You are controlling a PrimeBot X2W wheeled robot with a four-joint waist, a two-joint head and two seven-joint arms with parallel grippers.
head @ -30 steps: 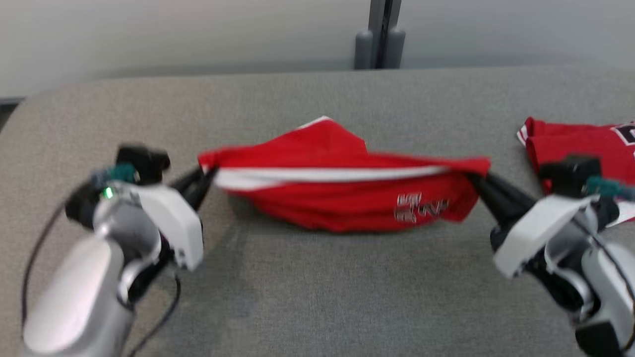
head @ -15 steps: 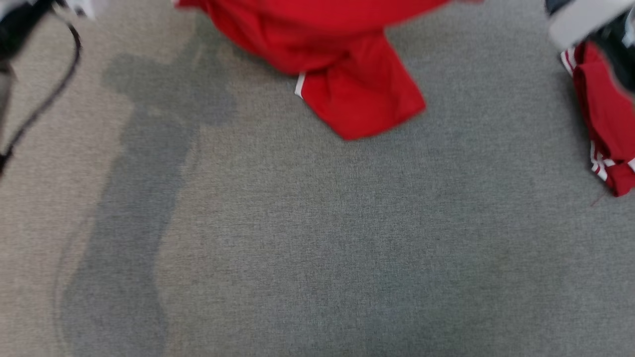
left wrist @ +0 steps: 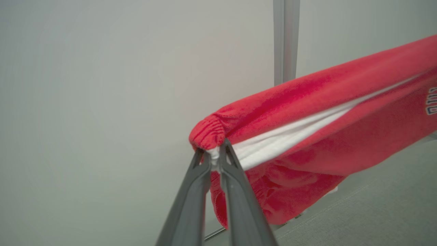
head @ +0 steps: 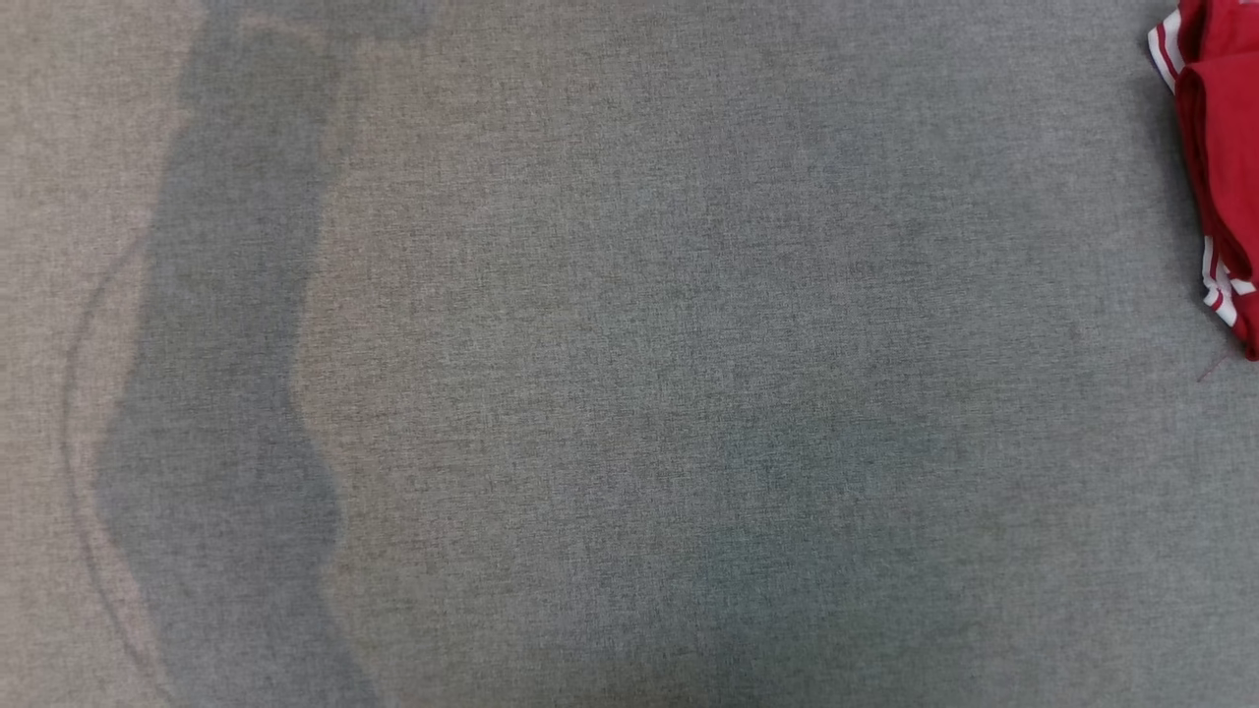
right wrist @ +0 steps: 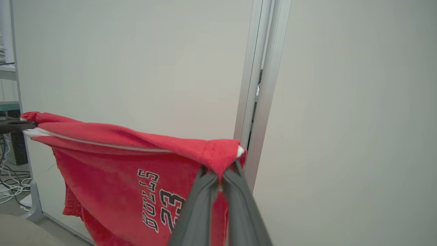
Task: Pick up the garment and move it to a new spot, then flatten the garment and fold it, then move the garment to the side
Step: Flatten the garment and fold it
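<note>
Right wrist view: the red garment [right wrist: 119,171] has writing [right wrist: 160,201] on it that says "BULLS" and "23", in dark letters with white edges, turned on its side; the right gripper [right wrist: 220,174] has its fingers pinched tight on one top corner of the garment; far at the left edge, the left gripper [right wrist: 12,125] pinches the other top corner; so the garment hangs stretched between them, up in the air, in front of a pale wall [right wrist: 341,102] and a silver post [right wrist: 259,85].

In the left wrist view the fingers [left wrist: 191,205] are squeezed narrow on the red and white edge, with the grey desk [left wrist: 375,205] below; some letters show at the right edge there, but they are too cut off to read.

A second ago the head view looked at both grippers holding the garment low over the desk; the camera has tipped down since then; now it looks at the desk, an arm-shaped shadow [head: 236,393] and a second red garment [head: 1225,147] with white stripes at the right edge.
</note>
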